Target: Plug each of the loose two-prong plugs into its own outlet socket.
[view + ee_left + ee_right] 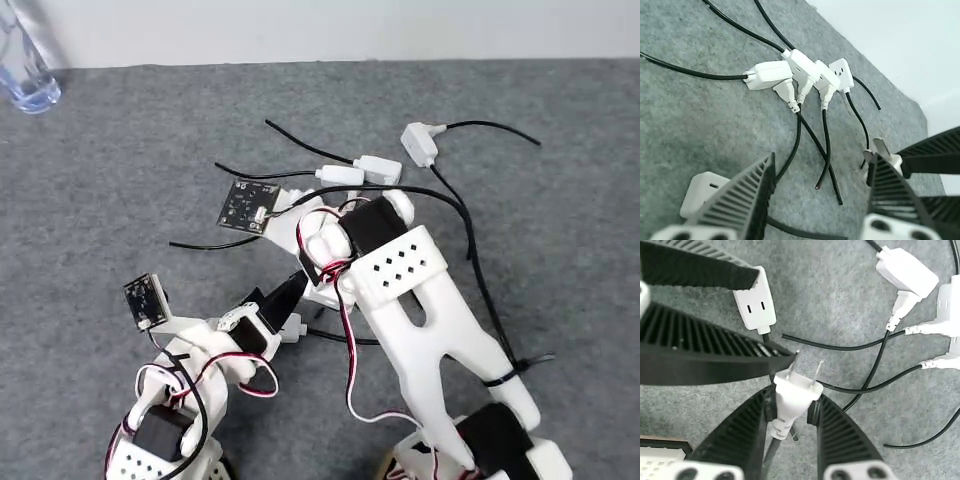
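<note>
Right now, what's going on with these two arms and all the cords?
The right gripper is shut on a white two-prong plug, prongs pointing toward a loose outlet socket on the grey mat. The left gripper is open, with one of its fingers beside that socket. A cluster of other white plugs and sockets lies farther off.

left arm [190, 375] bent in close, left gripper [822, 160] spread wide open, right arm [430, 320] stretched farther out, right gripper [792, 399] pinching a plug [795, 385], the two grippers pretty much nose to nose
</note>
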Controlling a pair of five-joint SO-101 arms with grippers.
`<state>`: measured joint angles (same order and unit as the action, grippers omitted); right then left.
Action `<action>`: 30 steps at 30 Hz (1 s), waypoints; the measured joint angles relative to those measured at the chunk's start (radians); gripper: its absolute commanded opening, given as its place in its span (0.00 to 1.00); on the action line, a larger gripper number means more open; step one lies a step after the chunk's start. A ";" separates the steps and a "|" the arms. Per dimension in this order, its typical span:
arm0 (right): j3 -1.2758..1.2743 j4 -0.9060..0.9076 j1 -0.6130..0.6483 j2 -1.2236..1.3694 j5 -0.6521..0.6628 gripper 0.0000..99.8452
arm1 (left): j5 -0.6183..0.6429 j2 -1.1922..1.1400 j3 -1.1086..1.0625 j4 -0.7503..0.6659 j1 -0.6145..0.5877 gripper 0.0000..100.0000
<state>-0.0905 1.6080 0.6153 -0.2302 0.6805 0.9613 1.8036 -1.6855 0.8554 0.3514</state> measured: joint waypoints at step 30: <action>-0.218 -0.170 -0.009 0.000 0.048 0.01 | 0.000 0.000 -0.002 0.000 -0.002 0.28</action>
<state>-0.3084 1.4377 0.6061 -0.2302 0.7281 0.9613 1.8036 -1.6870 0.8554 0.3498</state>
